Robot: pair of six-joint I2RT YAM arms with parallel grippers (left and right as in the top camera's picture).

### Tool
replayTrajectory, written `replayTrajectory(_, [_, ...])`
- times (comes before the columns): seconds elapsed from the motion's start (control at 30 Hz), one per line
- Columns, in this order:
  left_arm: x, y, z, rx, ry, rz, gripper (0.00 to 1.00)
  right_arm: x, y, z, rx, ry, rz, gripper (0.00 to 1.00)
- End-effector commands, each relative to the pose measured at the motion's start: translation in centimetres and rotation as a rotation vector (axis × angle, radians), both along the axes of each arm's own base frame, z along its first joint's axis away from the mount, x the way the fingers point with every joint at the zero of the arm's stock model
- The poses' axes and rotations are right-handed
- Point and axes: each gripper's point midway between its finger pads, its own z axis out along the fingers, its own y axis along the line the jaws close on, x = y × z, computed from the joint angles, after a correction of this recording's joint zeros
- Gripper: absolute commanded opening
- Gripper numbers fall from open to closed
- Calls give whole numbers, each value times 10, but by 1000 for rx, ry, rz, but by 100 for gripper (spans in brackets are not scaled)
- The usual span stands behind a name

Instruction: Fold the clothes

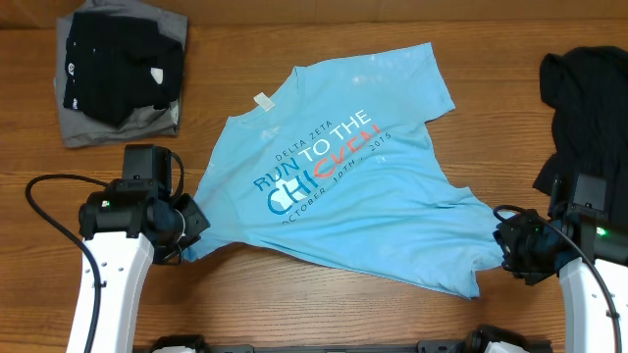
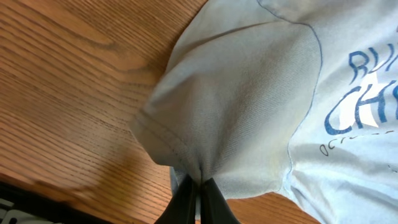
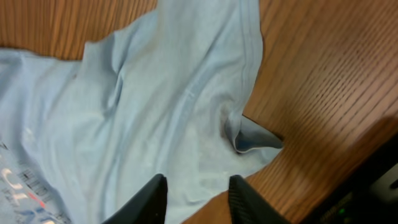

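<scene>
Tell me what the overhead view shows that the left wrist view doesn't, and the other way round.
Only overhead: the folded black and grey stack, a loose black garment and the right tool. Only left wrist: a close look at the left tool pinched shut on a bunched sleeve of the light-blue T-shirt, hem stitching visible. Both: that shirt, its blue lettering and the wooden table.

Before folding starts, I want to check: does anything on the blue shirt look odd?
Yes. The T-shirt lies slanted and wrinkled; its sleeve is bunched in the shut left gripper, and a hem corner beside the open right gripper is curled over.
</scene>
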Motion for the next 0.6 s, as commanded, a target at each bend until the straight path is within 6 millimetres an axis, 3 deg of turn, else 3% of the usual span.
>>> replayTrajectory(0.0, [2,0,-5,-5,25,16,4,-6,10,-7,43,11,59,50])
replayTrajectory(0.17, [3,0,-13,-5,65,16,4,-29,33,-37,167,98,68,54])
replayTrajectory(0.27, [3,0,-17,-6,82,16,4,-43,46,-54,237,141,68,42])
replayTrajectory(0.37, [4,0,-19,-6,90,16,4,-51,56,-67,285,152,98,37])
replayTrajectory(0.57, [5,0,-21,-6,97,16,4,-58,63,-76,310,161,133,38])
